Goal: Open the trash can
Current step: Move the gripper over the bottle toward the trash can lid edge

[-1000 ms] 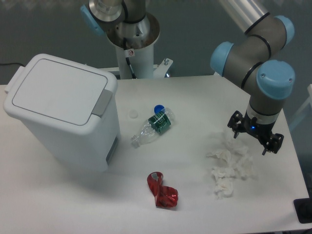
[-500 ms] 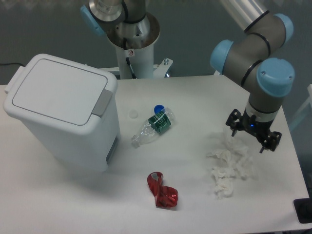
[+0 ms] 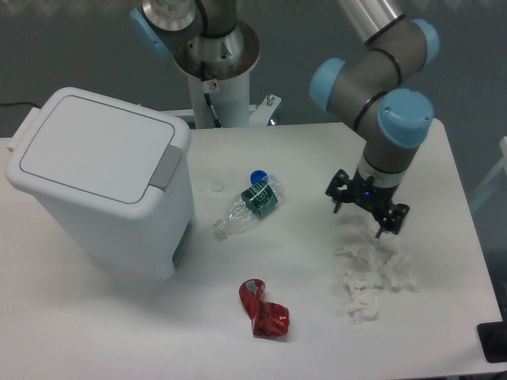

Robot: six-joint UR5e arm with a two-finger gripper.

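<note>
Nearest to me, close to the near edge of the white bench (image 3: 119, 332), I see a crumpled red wrapper (image 3: 264, 309), glossy and twisted. To its right lies a loose heap of white tissue (image 3: 371, 271), soft and torn-looking, well in from the right edge. The near-left part of the bench in front of the trash can is bare surface, and so is the strip between the wrapper and the tissue.

Farther in, around the middle, I have a clear plastic bottle (image 3: 250, 205) lying on its side with a green label and a blue cap at its far end; a small pale disc (image 3: 216, 187) sits just to its left.

The gripper (image 3: 367, 210) hangs above the far edge of the tissue, its two dark fingers spread apart and holding nothing. It is well apart from the trash can, with the bottle lying between them.

The trash can (image 3: 103, 178) stands on the left side of the bench, its left side reaching the left edge. It is smooth white plastic, boxy with rounded corners. Its flat lid is down. The grey tab (image 3: 166, 168) on the rim faces right, toward the bottle, and the long axis runs left to right, slightly skewed.

At the far edge the robot's white base pillar (image 3: 215, 95) rises.
</note>
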